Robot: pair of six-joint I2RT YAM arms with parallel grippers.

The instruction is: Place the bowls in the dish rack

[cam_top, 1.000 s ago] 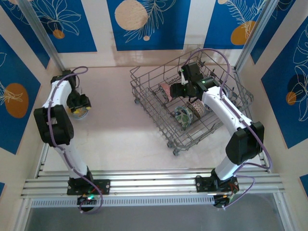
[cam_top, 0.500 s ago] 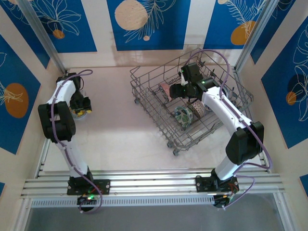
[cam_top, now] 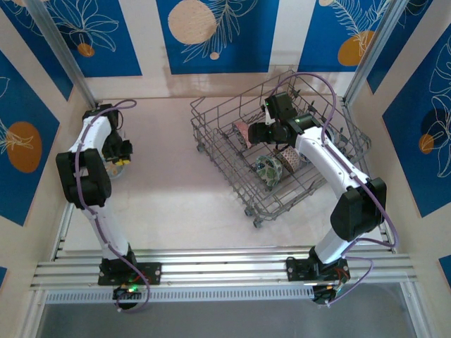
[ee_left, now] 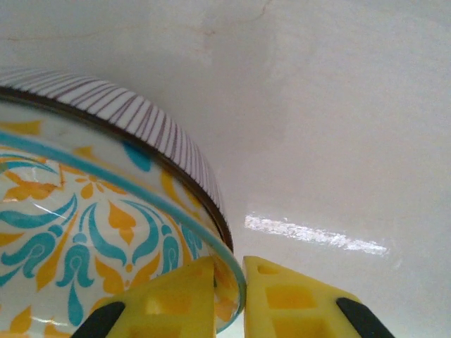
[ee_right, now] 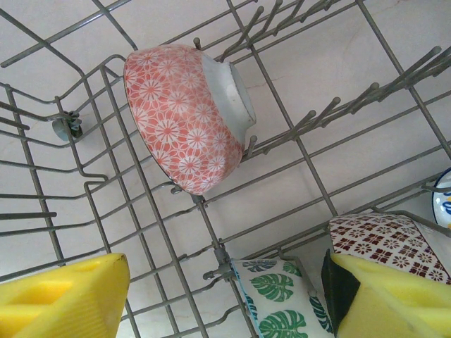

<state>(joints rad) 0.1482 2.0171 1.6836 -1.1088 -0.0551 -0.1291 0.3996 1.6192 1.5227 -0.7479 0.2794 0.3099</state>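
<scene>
A bowl with teal and orange ornaments, nested in a striped one point(ee_left: 84, 211), sits on the table at the far left point(cam_top: 115, 166). My left gripper point(ee_left: 229, 273) is shut on its rim, one yellow finger inside and one outside; from above the left gripper point(cam_top: 120, 153) stands over it. The grey wire dish rack point(cam_top: 211, 116) stands at the back right. Inside it lean a pink floral bowl point(ee_right: 187, 116), a green leaf-print bowl point(ee_right: 278, 296) and a red-brown tiled bowl point(ee_right: 387, 246). My right gripper point(ee_right: 229, 271) hangs open above the rack floor, holding nothing.
The rack's upright tines point(ee_right: 331, 113) stand well below the right gripper point(cam_top: 258, 132). A blue-and-white rim point(ee_right: 444, 197) peeks in at the right edge. Bare white table point(cam_top: 169, 183) lies between the left bowls and the rack. Patterned walls close in the sides and back.
The left arm's elbow has barely moved while its gripper closed at the bowl. The right arm has not moved.
</scene>
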